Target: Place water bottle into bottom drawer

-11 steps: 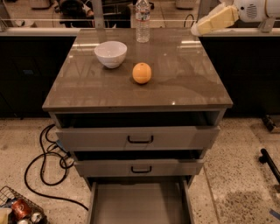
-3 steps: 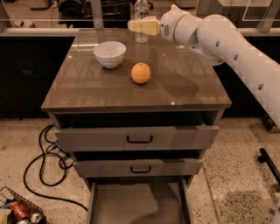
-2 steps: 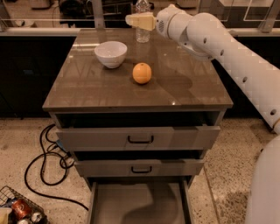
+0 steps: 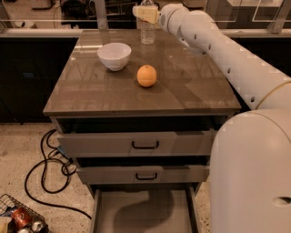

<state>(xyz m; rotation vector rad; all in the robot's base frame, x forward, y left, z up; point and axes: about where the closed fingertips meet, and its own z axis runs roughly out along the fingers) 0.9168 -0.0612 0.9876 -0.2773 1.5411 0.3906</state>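
The water bottle point(image 4: 147, 31) is clear and ribbed and stands upright at the far edge of the brown cabinet top point(image 4: 191, 91). My gripper point(image 4: 144, 13) is at the bottle's upper part, reaching in from the right on a long white arm, and it covers the bottle's neck. The bottom drawer point(image 4: 136, 218) is pulled open below, showing a flat grey floor with the arm's shadow on it.
A white bowl point(image 4: 114, 55) and an orange point(image 4: 147, 75) sit on the cabinet top in front of the bottle. The two upper drawers point(image 4: 136, 144) are partly pulled out. Black cables point(image 4: 47, 170) and a wire basket with red cans point(image 4: 18, 219) lie on the floor at the left.
My arm has swung in from the right to the bottle. The gripper has come down to the bottle's upper part. The bottle, the orange and the bowl have not moved.
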